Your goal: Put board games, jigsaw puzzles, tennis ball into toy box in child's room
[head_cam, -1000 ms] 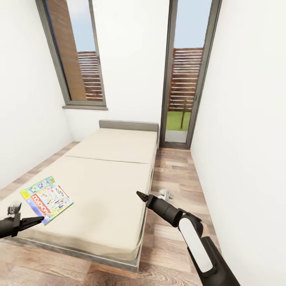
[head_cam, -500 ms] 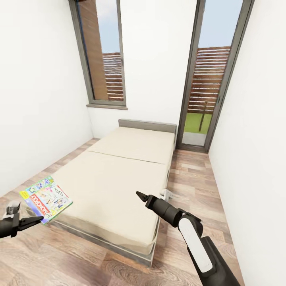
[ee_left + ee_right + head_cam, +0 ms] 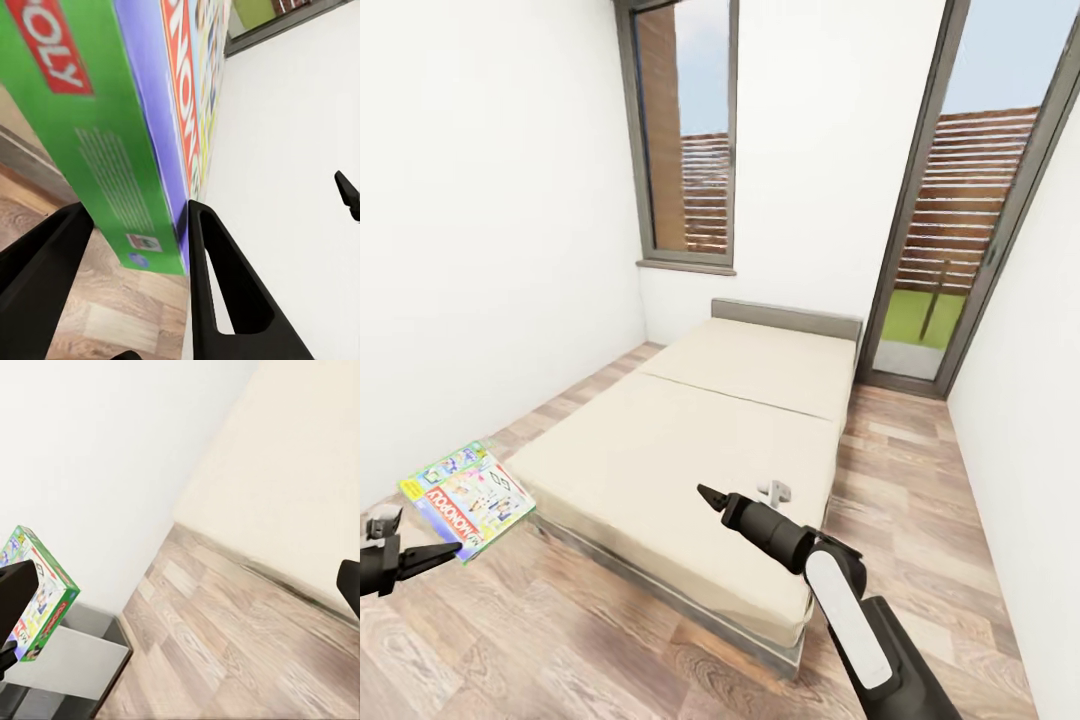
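Transport is the step in hand: the left gripper (image 3: 435, 557) clamps the green-edged, white-covered flat board game box (image 3: 466, 497) above wooden floor, left of the beige-mattressed bed (image 3: 690, 440). The right gripper (image 3: 707, 497), wide open, carries nothing. Next, reach the toy box.

A big plain white wall (image 3: 97, 442) takes up much of the right wrist view. Next to it lies the soft beige mattress of the bed (image 3: 300, 457), with a thin dark edge along its side. A wooden floor of brown planks (image 3: 225, 645) runs between the wall and the bed. A flat board game box with green edges, a red stripe and a busy white cover (image 3: 39, 592) hangs tilted in the air. A black finger (image 3: 15, 589) sits in front of one side of it. Under the box stands a grey and white piece (image 3: 71, 660); what it is cannot be told. A dark tip (image 3: 350, 585) pokes in at the far edge.
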You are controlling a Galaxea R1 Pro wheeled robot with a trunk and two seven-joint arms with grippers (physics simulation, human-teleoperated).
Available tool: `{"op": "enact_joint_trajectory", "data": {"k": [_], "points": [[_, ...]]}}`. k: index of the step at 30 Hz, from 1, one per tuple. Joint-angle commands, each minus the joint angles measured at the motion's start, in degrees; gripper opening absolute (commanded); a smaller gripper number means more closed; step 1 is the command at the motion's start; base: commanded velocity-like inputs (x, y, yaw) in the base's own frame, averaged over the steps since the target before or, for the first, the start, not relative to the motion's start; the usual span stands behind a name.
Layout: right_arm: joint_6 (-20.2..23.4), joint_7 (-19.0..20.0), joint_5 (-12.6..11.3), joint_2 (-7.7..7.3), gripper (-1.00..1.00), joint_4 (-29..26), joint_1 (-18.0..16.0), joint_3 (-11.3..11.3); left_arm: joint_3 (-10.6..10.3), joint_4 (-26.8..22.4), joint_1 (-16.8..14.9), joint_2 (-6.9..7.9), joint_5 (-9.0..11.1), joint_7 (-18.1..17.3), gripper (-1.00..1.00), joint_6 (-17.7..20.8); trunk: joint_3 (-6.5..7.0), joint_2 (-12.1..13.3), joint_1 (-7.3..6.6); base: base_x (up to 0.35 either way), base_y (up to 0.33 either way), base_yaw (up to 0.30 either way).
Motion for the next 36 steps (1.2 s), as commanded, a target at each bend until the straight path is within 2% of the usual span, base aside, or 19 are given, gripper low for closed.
{"op": "enact_joint_trajectory", "data": {"k": [1, 9, 21, 24, 27, 29, 36], "points": [[0.3, 0.1, 0.0, 0.03, 1.00, 0.0, 0.0, 0.0, 0.2, 0.0, -0.1, 0.00, -0.5, -0.5, -1.00, 0.6, -0.06, 0.0, 0.00, 0.000, 0.281, 0.286], [0.3, 0.1, 0.0, 0.03, 1.00, 0.0, 0.0, 0.1, 0.9, 0.1, -0.1, 0.07, -0.5, -0.5, -1.00, 0.6, -0.06, 0.0, 0.00, 0.000, 0.183, 0.286], [0.3, 0.1, 0.4, 0.03, 1.00, 0.1, 0.0, 0.2, 1.1, 0.1, -0.1, -0.03, -0.7, -0.5, -1.00, 0.7, 2.10, 4.8, -2.64, 0.000, 0.009, 0.286], [0.2, 0.1, 2.8, 0.03, 1.00, 0.1, 0.0, 0.2, 1.0, 0.1, -0.1, -0.07, -0.7, -0.5, -1.00, 0.7, 2.64, 6.0, -3.30, 0.000, 0.000, 0.286], [0.1, 0.2, 8.2, 0.03, 1.00, 0.1, 0.0, 0.1, 1.0, 0.1, -0.1, -0.12, -0.7, -0.5, -1.00, 0.7, 3.18, 7.2, -3.96, 0.000, 0.000, 0.286], [0.1, 0.3, 10.3, 0.03, 1.00, 0.0, 0.0, 0.0, 1.0, 0.1, -0.1, -0.12, -0.7, -0.5, -1.00, 0.7, 3.53, 8.0, -4.39, 0.000, 0.000, 0.286], [0.2, 0.4, 11.8, -0.66, 1.00, -0.2, 0.0, 0.0, 0.9, 0.1, -0.1, -0.13, -0.7, -0.5, -1.00, 0.7, 4.79, 10.8, -5.93, 0.000, 0.000, 0.259]]}}
